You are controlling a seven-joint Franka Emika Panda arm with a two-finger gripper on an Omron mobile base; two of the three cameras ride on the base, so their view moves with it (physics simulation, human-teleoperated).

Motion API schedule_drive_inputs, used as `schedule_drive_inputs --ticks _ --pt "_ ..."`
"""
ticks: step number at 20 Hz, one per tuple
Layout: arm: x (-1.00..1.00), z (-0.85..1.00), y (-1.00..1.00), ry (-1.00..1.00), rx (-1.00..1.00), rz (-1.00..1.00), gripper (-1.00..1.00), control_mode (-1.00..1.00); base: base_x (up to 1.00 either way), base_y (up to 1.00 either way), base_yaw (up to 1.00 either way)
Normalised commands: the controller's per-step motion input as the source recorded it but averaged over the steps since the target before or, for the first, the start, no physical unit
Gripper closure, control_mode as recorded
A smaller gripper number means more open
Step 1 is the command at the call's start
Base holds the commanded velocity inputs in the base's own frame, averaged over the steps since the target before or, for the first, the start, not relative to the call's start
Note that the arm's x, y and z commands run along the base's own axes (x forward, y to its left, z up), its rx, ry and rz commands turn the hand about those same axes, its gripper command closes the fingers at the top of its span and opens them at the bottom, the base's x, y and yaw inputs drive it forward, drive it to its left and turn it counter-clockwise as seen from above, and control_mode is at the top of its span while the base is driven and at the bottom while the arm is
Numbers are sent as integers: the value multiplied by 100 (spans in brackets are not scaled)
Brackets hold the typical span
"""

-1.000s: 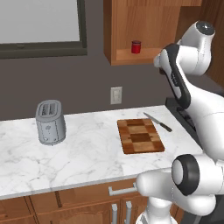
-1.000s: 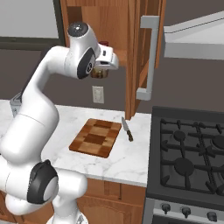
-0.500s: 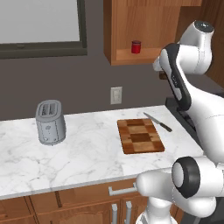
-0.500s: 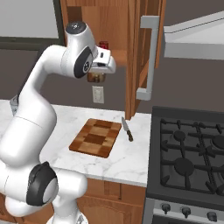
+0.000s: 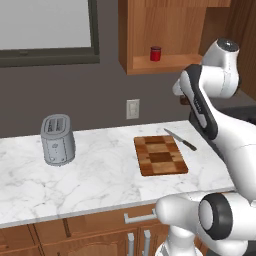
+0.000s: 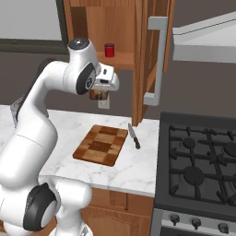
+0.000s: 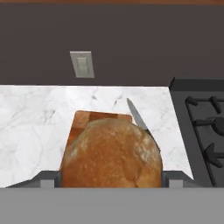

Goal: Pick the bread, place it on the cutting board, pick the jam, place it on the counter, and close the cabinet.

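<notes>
One bread (image 7: 111,154), jam (image 5: 155,53), toaster (image 5: 57,139) (knife (image 5: 179,139) too).

Showing golden-brown crust on the bread (image 7: 111,154). Displaying light and dark brown checks on the cutting board (image 5: 160,154). Gleaming red on the jam jar (image 5: 156,53). Running grey veins through the white marble desk (image 5: 100,175). Shining silver on the toaster (image 5: 57,140).
</notes>
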Motion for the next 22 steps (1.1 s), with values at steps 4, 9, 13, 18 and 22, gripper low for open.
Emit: schedule_drive_inputs --ticks 4,9,13,18,22 --pt "-11 -38 14 10 0 0 100 -100 0 0 0" --pt "-10 -32 10 11 0 0 100 -100 0 0 0" --pt "-4 -22 11 15 0 0 100 -100 0 0 0" --pt "0 -25 10 13 0 0 100 -100 0 0 0" --pt "0 -38 4 5 0 0 100 -100 0 0 0"
